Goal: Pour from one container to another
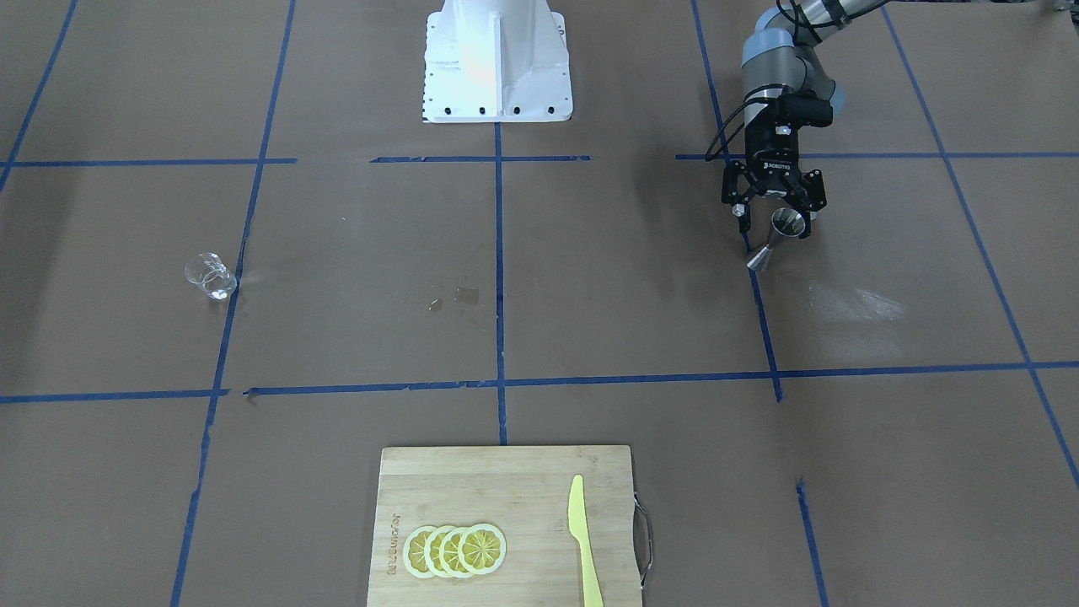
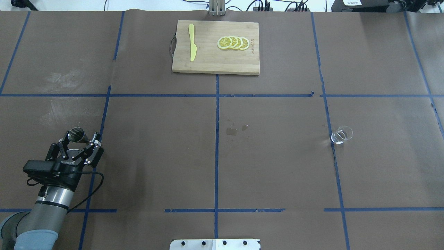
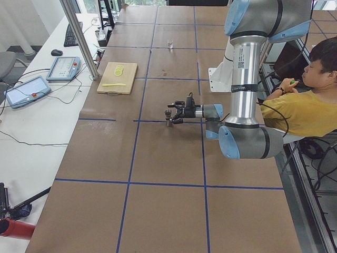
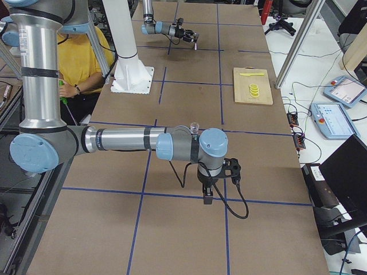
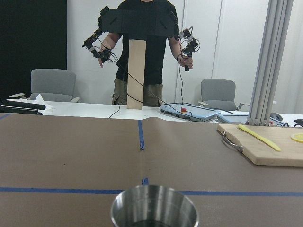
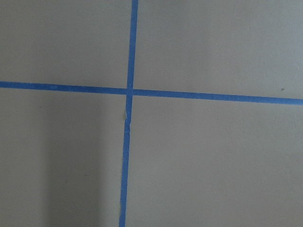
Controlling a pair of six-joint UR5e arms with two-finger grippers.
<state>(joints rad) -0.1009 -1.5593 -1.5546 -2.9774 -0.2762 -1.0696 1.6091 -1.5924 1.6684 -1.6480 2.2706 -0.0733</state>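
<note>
The steel jigger stands upright on the brown table at the robot's left side, and also shows in the overhead view as jigger. My left gripper is level with it, open, one finger on each side and gaps to both. In the left wrist view only the jigger's rim shows, at the bottom centre. The clear glass cup stands alone far across the table on the robot's right. My right gripper hangs pointing down over bare table, well short of the cup. I cannot tell whether it is open or shut.
A wooden cutting board with lemon slices and a yellow knife lies at the far edge. Small wet spots mark the table's middle. The white robot base stands at the near edge. A seated person is beside it.
</note>
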